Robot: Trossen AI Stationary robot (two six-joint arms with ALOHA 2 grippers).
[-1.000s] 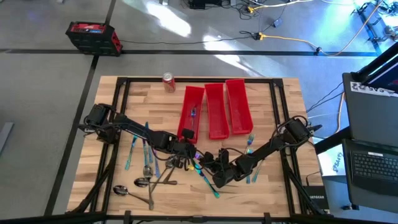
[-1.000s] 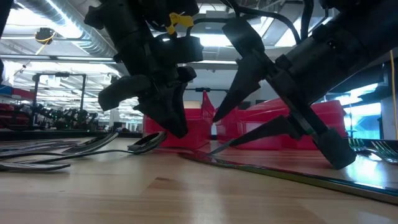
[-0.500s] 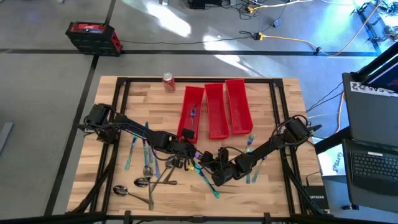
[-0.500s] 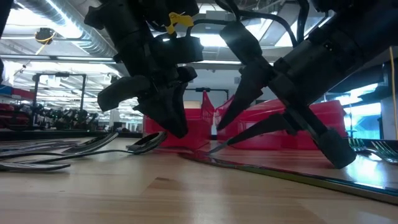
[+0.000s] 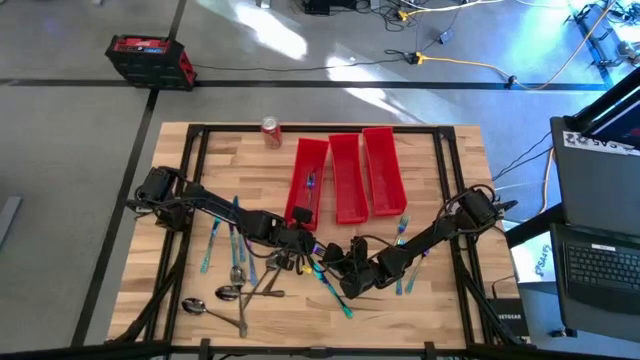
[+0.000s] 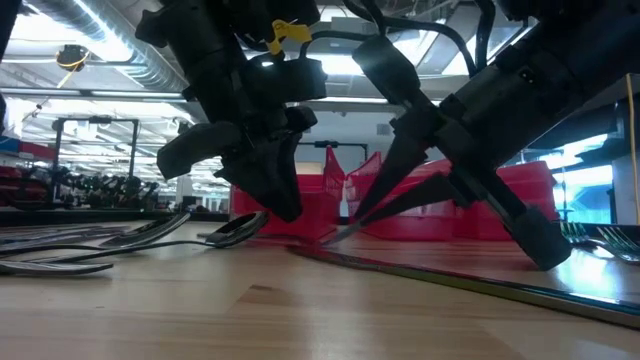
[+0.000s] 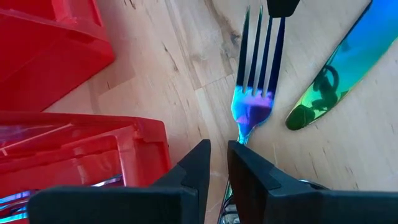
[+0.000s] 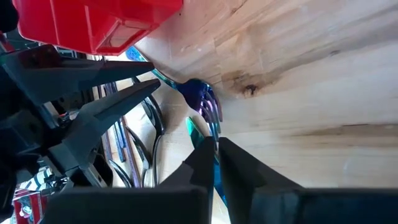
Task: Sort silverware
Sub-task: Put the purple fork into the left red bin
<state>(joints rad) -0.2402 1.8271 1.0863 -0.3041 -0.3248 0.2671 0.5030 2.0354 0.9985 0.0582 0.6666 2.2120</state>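
Observation:
An iridescent blue-purple fork (image 7: pixel 257 74) lies near the table's middle, just in front of the left red bin (image 5: pixel 306 180). Only my right gripper is shut on it. My left gripper (image 5: pixel 302 252) is at its handle and my right gripper (image 5: pixel 333 262) at its tines. A teal-green knife (image 7: pixel 333 68) lies on the wood beside the fork and runs under my right gripper toward the near edge (image 5: pixel 338 295). More silverware (image 5: pixel 235 272) lies scattered at the near left, resting flat on the table. My left gripper is just above the fork's handle, just behind the neck (image 7: pixel 241 132); its own fingers (image 7: pixel 249 168) hide the exact spot. The fingers slant down from the table's left and lie roughly along the fork. My right gripper pinches the tips of the fork's tines (image 8: pixel 214 121) between its two fingers, one above and one below (image 6: pixel 345 228). It comes in low from the table's right, slanting down, along the fork. Whether the fork is clear of the wood I cannot tell.
Three long red bins (image 5: pixel 348 178) stand side by side at the far middle; the left one holds a piece of silverware (image 5: pixel 311 182). A red soda can (image 5: pixel 271 132) stands far left of them. A few more pieces (image 5: pixel 402 238) lie right of the bins.
My right gripper has shut: in the low view its two fingers stood apart a second ago and now meet at the fork's tines. It has stayed in place. The fork has not shifted.

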